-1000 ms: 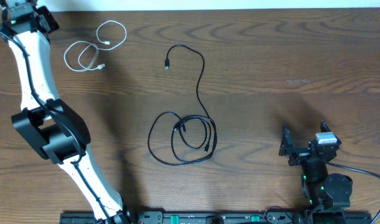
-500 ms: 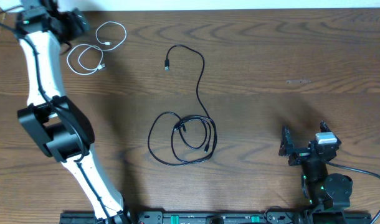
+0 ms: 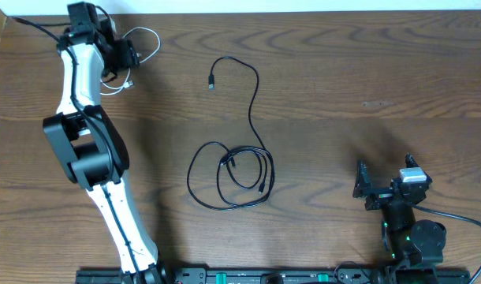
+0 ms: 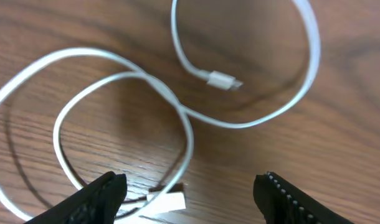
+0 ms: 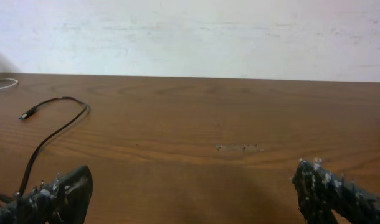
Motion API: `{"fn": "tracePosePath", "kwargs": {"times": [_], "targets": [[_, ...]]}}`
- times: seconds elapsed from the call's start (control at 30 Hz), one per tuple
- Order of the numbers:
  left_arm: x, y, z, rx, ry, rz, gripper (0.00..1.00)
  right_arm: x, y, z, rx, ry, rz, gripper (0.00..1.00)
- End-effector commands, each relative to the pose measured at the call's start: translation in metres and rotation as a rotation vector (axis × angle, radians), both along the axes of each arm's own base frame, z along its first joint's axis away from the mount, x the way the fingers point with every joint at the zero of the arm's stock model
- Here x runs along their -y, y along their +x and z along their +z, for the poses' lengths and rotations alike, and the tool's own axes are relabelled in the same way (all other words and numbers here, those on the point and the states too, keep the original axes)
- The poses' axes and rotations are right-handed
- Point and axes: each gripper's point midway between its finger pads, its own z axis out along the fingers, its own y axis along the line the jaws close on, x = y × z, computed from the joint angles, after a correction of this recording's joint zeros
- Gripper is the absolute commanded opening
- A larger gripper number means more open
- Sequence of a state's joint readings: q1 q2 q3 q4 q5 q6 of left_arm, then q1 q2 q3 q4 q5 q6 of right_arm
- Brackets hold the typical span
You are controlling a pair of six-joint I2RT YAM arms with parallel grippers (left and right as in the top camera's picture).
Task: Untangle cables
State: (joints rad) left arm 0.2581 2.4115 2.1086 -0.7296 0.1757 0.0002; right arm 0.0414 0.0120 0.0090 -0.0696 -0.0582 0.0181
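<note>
From above, we are seeing the left end effector (image 3: 119,54) hanging over the white cable (image 3: 151,39) at the far left corner of the worktop (image 3: 343,79), hiding part of its loops. The black cables (image 3: 233,177) are lying mid-worktop, one coiled with the other and trailing toward the far edge, well apart from the white one. The right end effector (image 3: 382,175) is sitting near its base, spread and empty. In the left wrist view, the left end effector (image 4: 190,200) is standing spread with nothing pinched, and the white cable (image 4: 184,118) is crossing itself just ahead, one plug (image 4: 167,200) lying between the fingers. We are judging that a close here could catch two strands at once, since the loops overlap near that plug, and a pull would then be tightening the crossing instead of opening it. The thin cable could also slip out if only grazed. In the right wrist view, the right end effector (image 5: 196,199) is spread over bare wood, with a black cable (image 5: 53,134) off to its left. Compared with a second ago, the left arm has swung from the corner to above the white cable, while the black cables and right arm are lying as they were.
</note>
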Motion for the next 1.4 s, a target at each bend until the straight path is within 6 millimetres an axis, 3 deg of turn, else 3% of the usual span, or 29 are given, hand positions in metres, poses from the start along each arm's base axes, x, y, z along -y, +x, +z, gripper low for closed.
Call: {"fn": "tracePosePath", "kwargs": {"times": [0.0, 0.2, 0.33, 0.4, 0.57, 0.63, 0.77, 0.97, 1.1, 1.2, 1.37], "targets": [[-0.006, -0.006, -0.022, -0.049, 0.042, -0.04, 0.7, -0.001, 0.0, -0.001, 0.0, 0.01, 0.001, 0.99], [-0.006, -0.009, -0.04, -0.077, 0.067, -0.106, 0.6, -0.001, 0.0, -0.001, -0.001, 0.01, 0.001, 0.99], [-0.013, -0.008, -0.046, -0.087, 0.105, -0.093, 0.33, -0.001, 0.0, -0.001, 0.0, 0.01, 0.001, 0.99], [-0.016, -0.009, -0.049, -0.095, 0.123, -0.084, 0.28, -0.001, 0.0, -0.001, 0.0, 0.01, 0.001, 0.99], [-0.018, -0.01, -0.061, -0.111, 0.12, -0.082, 0.3, -0.001, 0.0, -0.001, 0.0, 0.01, 0.001, 0.99], [-0.017, -0.011, -0.065, -0.116, 0.118, -0.083, 0.42, -0.001, 0.0, -0.001, -0.001, 0.01, 0.001, 0.99], [-0.017, -0.012, -0.07, -0.124, 0.116, -0.084, 0.5, -0.001, 0.0, -0.001, -0.001, 0.01, 0.001, 0.99], [-0.017, -0.012, -0.071, -0.124, 0.117, -0.083, 0.59, -0.001, 0.0, -0.001, -0.001, 0.01, 0.001, 0.99], [-0.027, -0.009, -0.069, -0.117, 0.162, -0.062, 0.59, -0.001, 0.0, -0.001, -0.001, 0.01, 0.001, 0.99], [-0.026, -0.004, -0.061, -0.093, 0.159, -0.06, 0.59, -0.001, 0.0, -0.001, 0.0, 0.01, 0.001, 0.99], [-0.01, 0.013, -0.029, 0.023, 0.083, -0.103, 0.64, -0.001, 0.0, -0.001, -0.001, 0.01, 0.001, 0.99]]}}
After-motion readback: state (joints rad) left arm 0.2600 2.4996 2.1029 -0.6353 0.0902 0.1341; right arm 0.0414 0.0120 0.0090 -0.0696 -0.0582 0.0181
